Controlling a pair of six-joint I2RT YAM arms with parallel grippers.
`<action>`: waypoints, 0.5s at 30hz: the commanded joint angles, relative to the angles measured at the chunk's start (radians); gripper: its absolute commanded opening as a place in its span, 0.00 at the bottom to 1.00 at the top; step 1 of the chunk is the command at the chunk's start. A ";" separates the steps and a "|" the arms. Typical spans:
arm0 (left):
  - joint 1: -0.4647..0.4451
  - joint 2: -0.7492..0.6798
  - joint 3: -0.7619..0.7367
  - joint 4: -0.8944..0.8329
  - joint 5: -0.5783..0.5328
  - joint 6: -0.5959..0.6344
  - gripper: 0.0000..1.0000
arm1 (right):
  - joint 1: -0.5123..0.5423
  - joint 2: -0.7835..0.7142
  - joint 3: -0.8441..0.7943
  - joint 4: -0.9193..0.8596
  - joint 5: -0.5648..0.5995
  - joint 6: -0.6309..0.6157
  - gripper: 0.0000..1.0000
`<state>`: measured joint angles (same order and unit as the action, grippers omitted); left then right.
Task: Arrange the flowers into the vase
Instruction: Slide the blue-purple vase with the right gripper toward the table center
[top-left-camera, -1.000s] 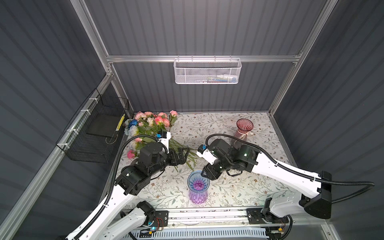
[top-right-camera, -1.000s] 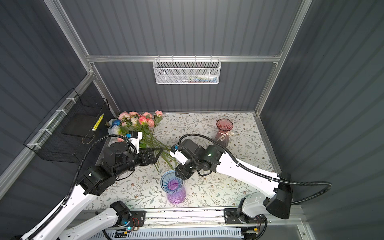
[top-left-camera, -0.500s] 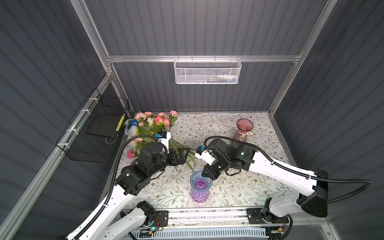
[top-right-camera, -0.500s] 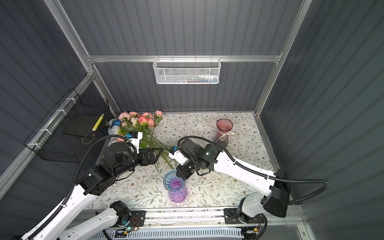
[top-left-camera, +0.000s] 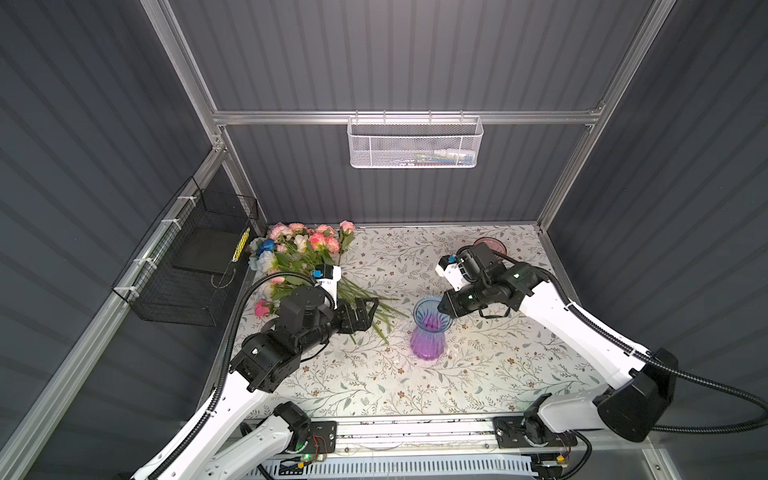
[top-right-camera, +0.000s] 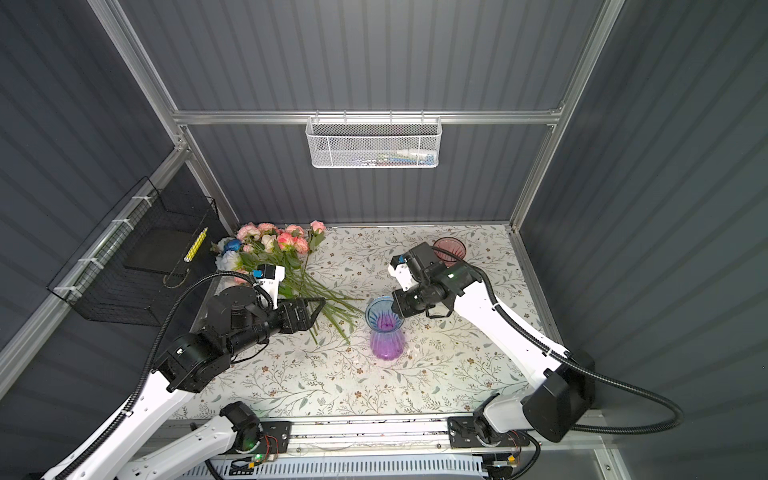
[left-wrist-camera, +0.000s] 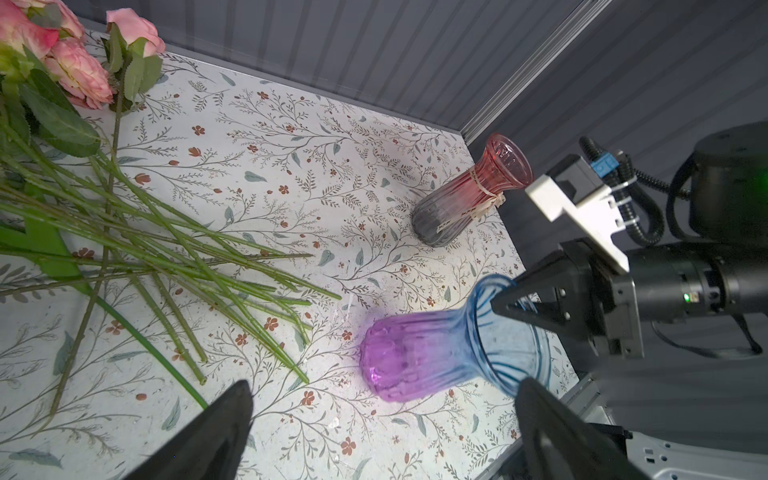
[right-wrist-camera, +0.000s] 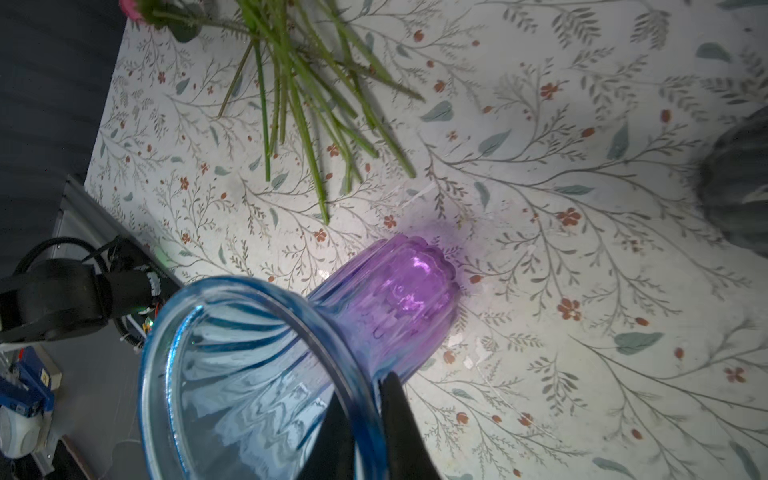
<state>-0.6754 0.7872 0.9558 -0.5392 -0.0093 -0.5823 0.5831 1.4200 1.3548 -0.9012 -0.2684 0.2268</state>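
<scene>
The space is closed in by dark grey ribbed walls. A wide table with a white top printed with thin twigs and small red blossoms is set inside them.

Two white and black robot arms are stretched in from the front edge. Part of the far right corner is hidden by the right arm in both top views.

A black wire basket is hung on the left wall. A smaller white mesh basket is hung on the back bar.

The flowers, with long green stems and pink, cream, white and one blue bloom, are laid in a pile at the back left corner. Their stems are fanned out toward the middle, and the ends are near the vase but apart from it.

The blue and purple glass vase is stood upright near the front middle.

A pink and grey glass vase with a pale bow tied round its neck is stood in the far right corner.

The left gripper is held over the stem ends with its jaws spread wide and nothing between them. The stems are not touched.

The right gripper is closed on the blue rim, one finger inside and one outside.
</scene>
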 joint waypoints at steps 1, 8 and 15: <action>-0.006 -0.020 0.009 -0.028 -0.015 0.028 0.99 | -0.043 0.065 0.095 0.008 0.069 -0.052 0.00; -0.005 -0.033 0.003 -0.042 -0.027 0.029 0.99 | -0.086 0.232 0.261 -0.003 0.022 -0.048 0.00; -0.006 -0.042 0.027 -0.072 -0.049 0.043 0.99 | -0.018 0.386 0.391 -0.039 -0.115 -0.050 0.00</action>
<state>-0.6754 0.7631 0.9565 -0.5823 -0.0395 -0.5667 0.5171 1.7550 1.7000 -0.9077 -0.2932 0.1982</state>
